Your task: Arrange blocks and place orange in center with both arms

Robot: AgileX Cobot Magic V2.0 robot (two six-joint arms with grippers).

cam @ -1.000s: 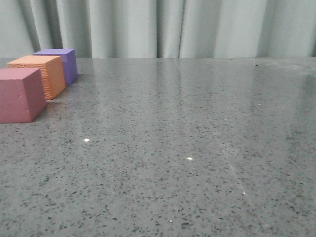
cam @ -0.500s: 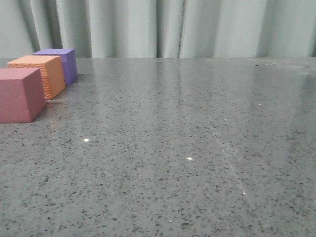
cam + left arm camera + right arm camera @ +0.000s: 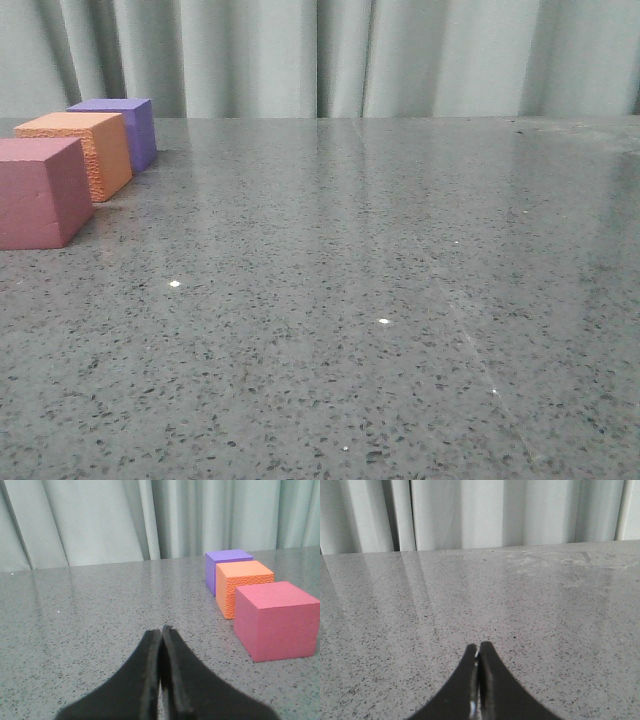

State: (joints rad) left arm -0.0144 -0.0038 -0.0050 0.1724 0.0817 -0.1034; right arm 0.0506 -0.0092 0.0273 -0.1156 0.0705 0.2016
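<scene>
the three cubes stand in a straight row at the far left of the table, the row running away from the robot: pink cube nearest, orange cube in the middle, purple cube farthest. each sits flat and close to its neighbour. the orange cube has a rough, pebbled side face; the pink and purple look smoother and matte. the table is glossy grey speckled stone, with pale pleated curtains behind. the left gripper is clenched on nothing, beside the row and apart from it. the right gripper is clenched too, over bare table.
</scene>
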